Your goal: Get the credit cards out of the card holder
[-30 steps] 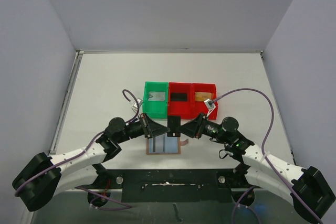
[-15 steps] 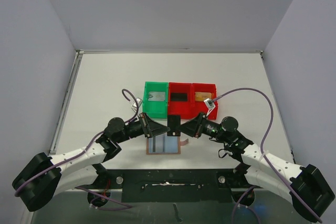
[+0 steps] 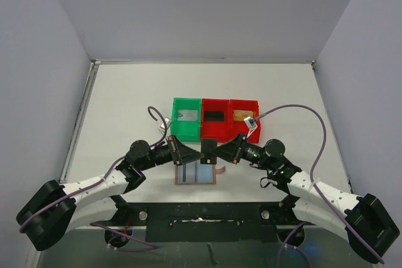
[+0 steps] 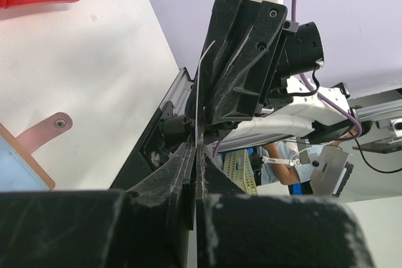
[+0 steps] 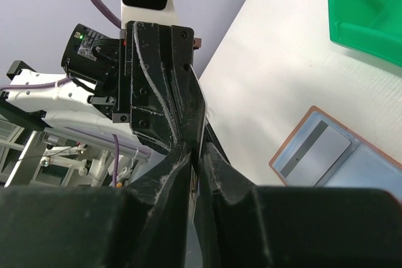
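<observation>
Both arms meet just above the open card holder (image 3: 196, 174), with a black card (image 3: 208, 149) held edge-on between them. The left claw (image 3: 200, 152) is pressed together on it, pinching one edge. The right claw (image 3: 217, 150) sits with its fingers close about the opposite edge, though I cannot tell whether they truly bite yet.

For a clean hand-over, I'd say the left should hold firm until the right has a full pinch well onto the face of the card, not just its rim. Only then should it let go. A thin, slick card would likely twist or drop otherwise. A grey card (image 5: 314, 149) lies in the holder's blue pocket below, so the job isn't finished.

The holder rests on a plain white tabletop (image 3: 125, 105), its tan strap (image 4: 44, 131) lying flat. A green bin (image 3: 186, 100) and two red bins (image 3: 217, 101) stand in a row just behind it. Bare pale grey walls (image 3: 201, 10) close the space on three sides.
</observation>
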`<control>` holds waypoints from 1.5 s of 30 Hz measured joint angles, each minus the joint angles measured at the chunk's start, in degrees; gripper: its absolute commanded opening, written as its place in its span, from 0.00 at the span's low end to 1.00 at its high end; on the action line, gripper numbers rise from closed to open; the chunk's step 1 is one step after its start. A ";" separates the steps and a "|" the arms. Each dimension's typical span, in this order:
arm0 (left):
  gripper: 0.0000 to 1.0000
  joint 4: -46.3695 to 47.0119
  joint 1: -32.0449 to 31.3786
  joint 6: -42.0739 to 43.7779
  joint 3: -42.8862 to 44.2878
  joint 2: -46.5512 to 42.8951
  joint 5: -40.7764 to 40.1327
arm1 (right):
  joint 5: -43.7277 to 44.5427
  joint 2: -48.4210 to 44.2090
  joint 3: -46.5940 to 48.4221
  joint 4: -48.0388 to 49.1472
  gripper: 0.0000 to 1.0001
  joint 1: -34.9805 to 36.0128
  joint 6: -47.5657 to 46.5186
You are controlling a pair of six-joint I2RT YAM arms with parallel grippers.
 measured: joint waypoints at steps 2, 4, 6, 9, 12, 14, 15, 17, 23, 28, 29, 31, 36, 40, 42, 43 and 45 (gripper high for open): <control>0.20 -0.20 0.11 0.04 0.00 0.00 -0.07 | -0.02 0.11 0.00 0.44 0.00 0.00 0.37; 0.37 -1.31 0.13 0.48 0.00 -0.04 -0.17 | -0.09 0.09 0.00 0.52 0.00 0.00 0.55; 0.55 -3.28 0.13 1.31 0.02 -0.46 -0.28 | 0.07 0.09 0.00 -0.20 0.00 0.02 0.39; 0.71 -9.09 0.11 3.37 1.05 -2.45 -1.18 | 0.92 -0.07 0.00 -2.12 0.00 0.00 -0.31; 0.71 -16.48 0.11 5.81 3.34 -5.14 -4.13 | 3.06 -1.55 0.31 -6.16 0.00 0.00 -1.81; 0.71 -22.77 0.11 8.13 5.42 -7.52 -7.37 | 5.64 -3.06 1.62 -10.69 0.00 0.02 -3.45; 0.72 -25.97 0.13 9.20 6.45 -8.79 -9.25 | 7.65 -3.89 2.93 -13.99 0.00 0.02 -4.61; 0.72 -32.00 0.20 11.32 8.28 -11.26 -13.00 | 11.76 -5.14 5.70 -19.06 0.00 0.00 -7.08; 0.72 -48.89 0.72 18.18 13.99 -15.13 -24.06 | 25.81 -7.06 12.24 -27.12 0.02 0.02 -20.00; 0.73 -59.98 0.98 26.10 19.93 -14.95 -32.11 | 35.34 1.42 20.61 -34.40 0.00 0.02 -34.82; 0.73 -61.33 1.11 27.76 21.29 -14.64 -33.40 | 37.20 4.33 23.17 -35.58 0.00 0.11 -38.05; 0.73 -62.82 1.49 30.69 23.28 -13.99 -35.41 | 39.98 8.55 26.71 -36.70 0.00 0.31 -43.06; 0.75 -65.46 5.18 34.42 25.81 -10.82 -36.50 | 42.07 16.33 31.47 -36.35 0.00 0.66 -53.66; 0.75 -66.95 17.07 36.46 26.32 -7.96 -31.01 | 38.25 22.21 34.60 -35.65 0.00 1.53 -61.02; 0.75 -67.32 22.84 37.33 26.32 -7.39 -27.26 | 36.98 25.46 37.13 -35.60 0.00 1.88 -64.46; 0.75 -67.36 25.27 37.90 26.32 -7.28 -25.97 | 36.41 27.17 38.36 -35.39 0.00 1.97 -66.29; 0.75 -67.47 28.06 39.04 26.32 -7.37 -24.17 | 35.93 29.64 39.34 -34.23 0.00 1.77 -69.61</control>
